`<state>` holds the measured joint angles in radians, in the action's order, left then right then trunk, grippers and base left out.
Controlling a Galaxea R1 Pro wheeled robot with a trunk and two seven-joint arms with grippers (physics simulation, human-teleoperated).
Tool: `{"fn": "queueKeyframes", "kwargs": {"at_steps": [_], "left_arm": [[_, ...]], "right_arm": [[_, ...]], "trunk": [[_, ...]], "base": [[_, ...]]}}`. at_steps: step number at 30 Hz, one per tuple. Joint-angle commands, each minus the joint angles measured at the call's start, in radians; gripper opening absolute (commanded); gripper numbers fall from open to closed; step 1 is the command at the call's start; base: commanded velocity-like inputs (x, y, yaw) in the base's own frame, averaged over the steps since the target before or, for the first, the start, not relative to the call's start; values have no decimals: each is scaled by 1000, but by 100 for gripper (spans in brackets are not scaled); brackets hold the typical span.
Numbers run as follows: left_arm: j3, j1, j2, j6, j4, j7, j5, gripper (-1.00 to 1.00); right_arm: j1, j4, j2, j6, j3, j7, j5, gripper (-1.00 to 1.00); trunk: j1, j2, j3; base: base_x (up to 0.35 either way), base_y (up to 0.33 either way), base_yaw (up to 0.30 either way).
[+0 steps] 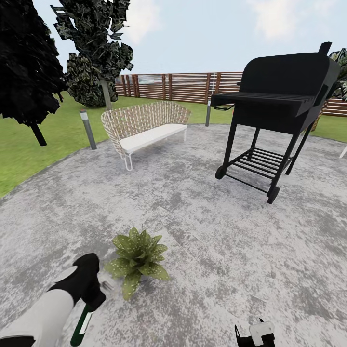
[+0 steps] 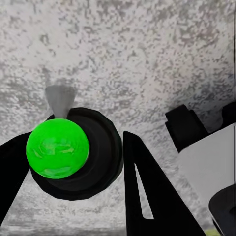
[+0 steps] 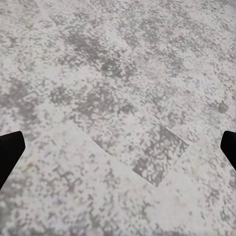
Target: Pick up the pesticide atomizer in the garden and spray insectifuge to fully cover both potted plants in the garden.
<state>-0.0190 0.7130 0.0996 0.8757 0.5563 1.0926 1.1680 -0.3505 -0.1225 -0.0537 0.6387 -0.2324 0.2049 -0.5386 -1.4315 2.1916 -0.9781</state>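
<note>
Left gripper (image 1: pixel 91 302) clamped on pesticide atomizer (image 1: pixel 80 325), bottle hanging below hand, just beside potted plant (image 1: pixel 137 258) on patio (image 1: pixel 202 231), likely positioned for spraying. Right gripper (image 1: pixel 255 335), jaws apart, idle low over bare paving, apparently out of way.

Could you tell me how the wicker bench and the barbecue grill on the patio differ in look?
The wicker bench is pale and woven with a white seat; the barbecue grill is solid black. The bench sits low on thin white legs; the grill stands taller on a frame with wheels. Both rest on the grey patio, before the fence.
</note>
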Motion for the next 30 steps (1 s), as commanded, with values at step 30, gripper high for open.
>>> {"fn": "queueKeyframes", "kwargs": {"at_steps": [30], "left_arm": [[-73,-22,-59,-51,34,8,10,-100]], "right_arm": [[-1,1,0,2,-4,7,-12,100]], "trunk": [[0,0,-1]], "base": [[0,0,0]]}}
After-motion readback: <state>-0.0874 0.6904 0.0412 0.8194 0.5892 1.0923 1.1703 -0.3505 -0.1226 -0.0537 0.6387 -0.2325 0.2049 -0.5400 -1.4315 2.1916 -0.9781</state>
